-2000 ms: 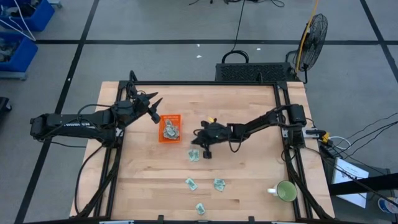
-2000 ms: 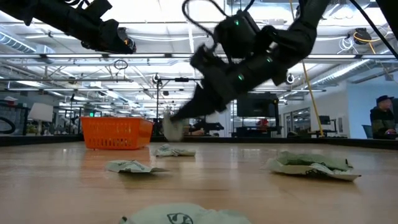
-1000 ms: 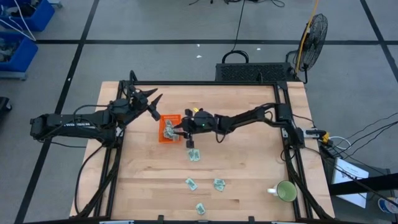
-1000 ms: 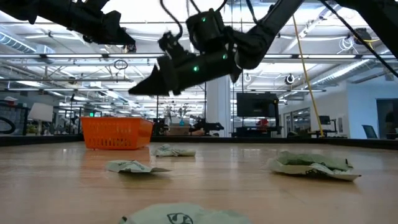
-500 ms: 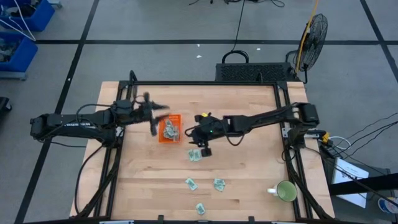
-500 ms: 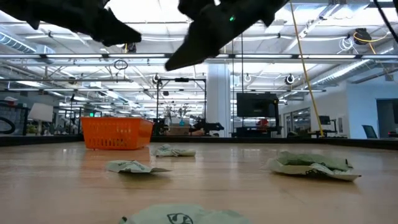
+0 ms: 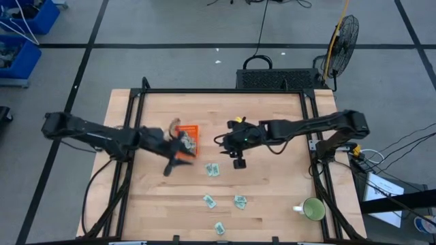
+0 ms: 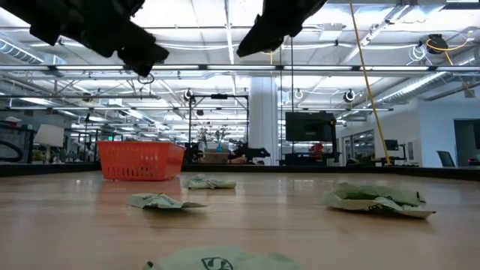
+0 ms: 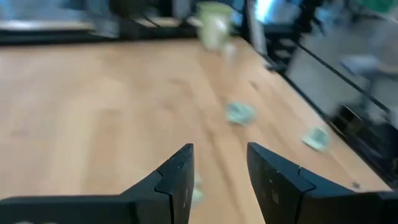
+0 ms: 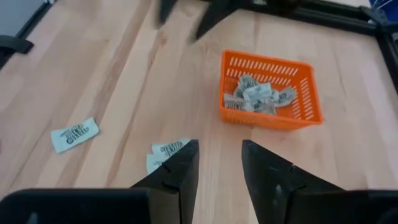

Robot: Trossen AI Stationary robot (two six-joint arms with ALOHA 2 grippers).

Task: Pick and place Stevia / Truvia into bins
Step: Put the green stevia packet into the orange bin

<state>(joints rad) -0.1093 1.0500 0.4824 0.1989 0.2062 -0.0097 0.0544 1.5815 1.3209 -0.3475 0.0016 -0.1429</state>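
Only the right wrist view shows crumpled green-white sachets [image 10: 258,94] piled inside the orange bin [image 10: 271,117]. Both the left gripper [image 9: 219,163] and the right gripper [image 10: 219,157] are spread and empty. Loose sachets [image 7: 213,170] lie at the bin's 5 o'clock.

The high view looks straight down on the whole table [image 7: 272,204]. The low view sits at tabletop level, facing the room. The 2 wrist views look close over the wood. The high, low and right wrist views share the orange bin [image 7: 189,139] [image 8: 141,160] [image 10: 268,91].

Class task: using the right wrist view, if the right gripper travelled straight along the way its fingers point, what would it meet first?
Probably the bare wooden table, between the sachet near the right gripper and the orange bin. Depth is unclear, so it might clip either.
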